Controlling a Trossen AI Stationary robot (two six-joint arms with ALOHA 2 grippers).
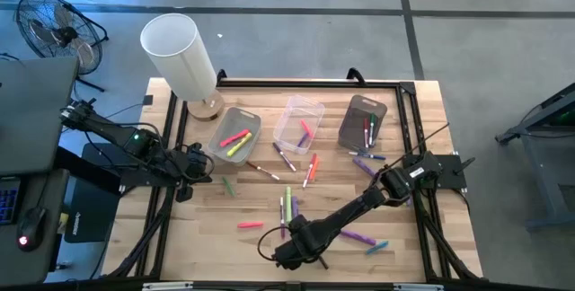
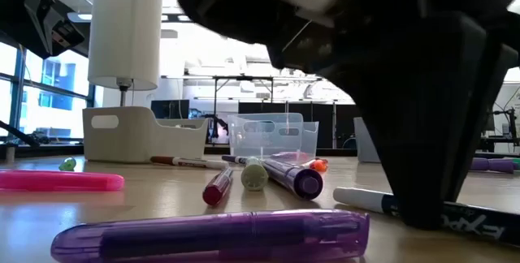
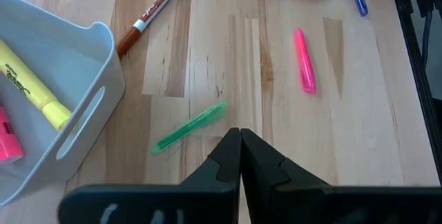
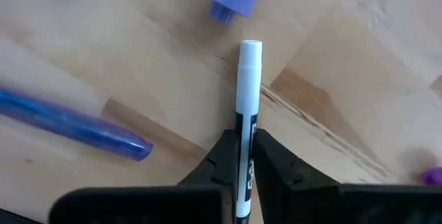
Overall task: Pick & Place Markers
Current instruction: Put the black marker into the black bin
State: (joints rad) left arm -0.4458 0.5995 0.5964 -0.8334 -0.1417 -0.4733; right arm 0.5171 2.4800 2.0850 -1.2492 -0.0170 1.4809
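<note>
Right hand [image 4: 242, 156] pinches white marker [image 4: 247, 92].

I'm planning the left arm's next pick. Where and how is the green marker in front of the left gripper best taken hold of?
Probably at mid-barrel, from straight above. The green marker lies flat and alone on the wooden table, clear of the white bin, so turn the jaws across its slanted length. The left gripper is shut and must open first.
</note>
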